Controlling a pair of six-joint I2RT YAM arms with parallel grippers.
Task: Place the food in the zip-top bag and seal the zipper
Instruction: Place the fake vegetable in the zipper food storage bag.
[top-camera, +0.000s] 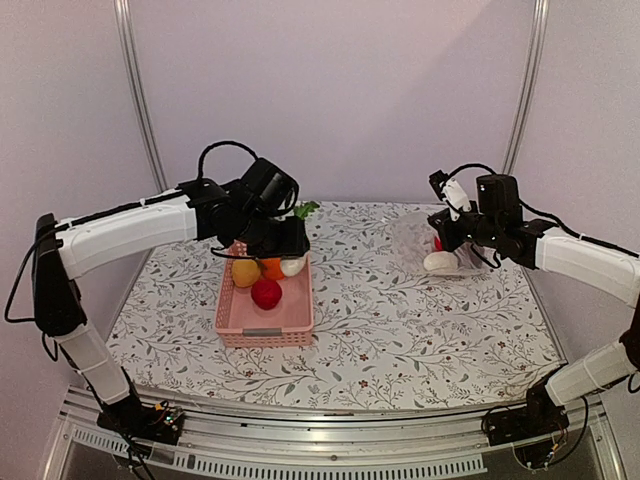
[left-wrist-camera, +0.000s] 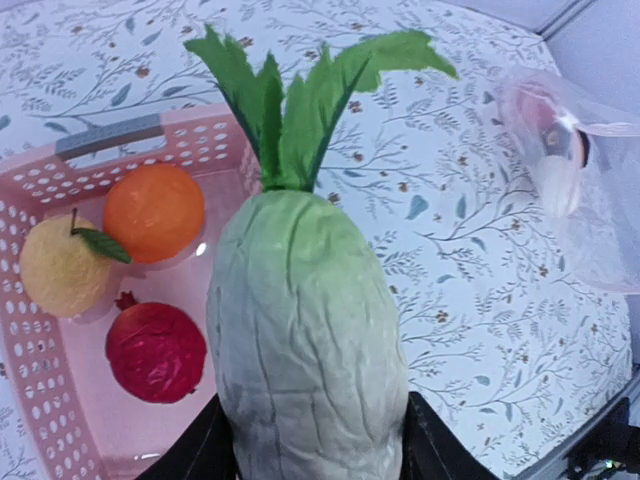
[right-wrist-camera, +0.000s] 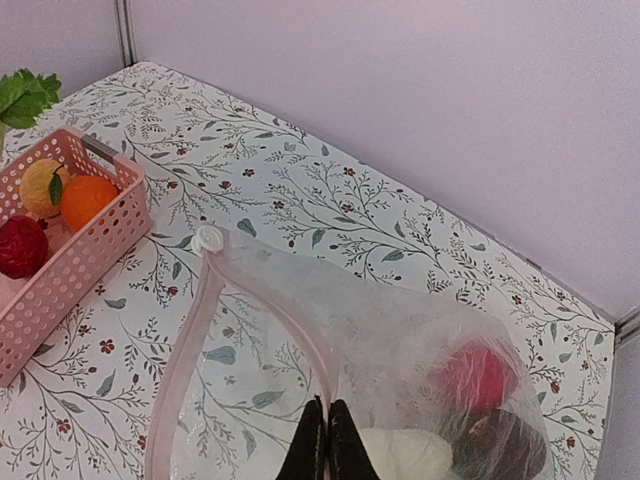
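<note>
Left gripper (left-wrist-camera: 305, 465) clenched on white radish (left-wrist-camera: 305, 340) above pink basket (top-camera: 264, 322); open table (top-camera: 360, 300) toward zip-top bag (right-wrist-camera: 400, 370). Right gripper (right-wrist-camera: 327, 440) pinches zipper (right-wrist-camera: 185, 360).

Clear, crinkly, glossy plastic for the zip-top bag (right-wrist-camera: 400, 340), edged by a smooth pale pink zipper (right-wrist-camera: 185, 360). Perforated pink plastic on the basket (left-wrist-camera: 40, 390), faintly shiny inside. Matt, wrinkled whitish-green skin on the radish (left-wrist-camera: 305, 340), with cloth-like green leaves (left-wrist-camera: 300, 90). Matt floral-print covering across the counter (top-camera: 400, 320).
</note>
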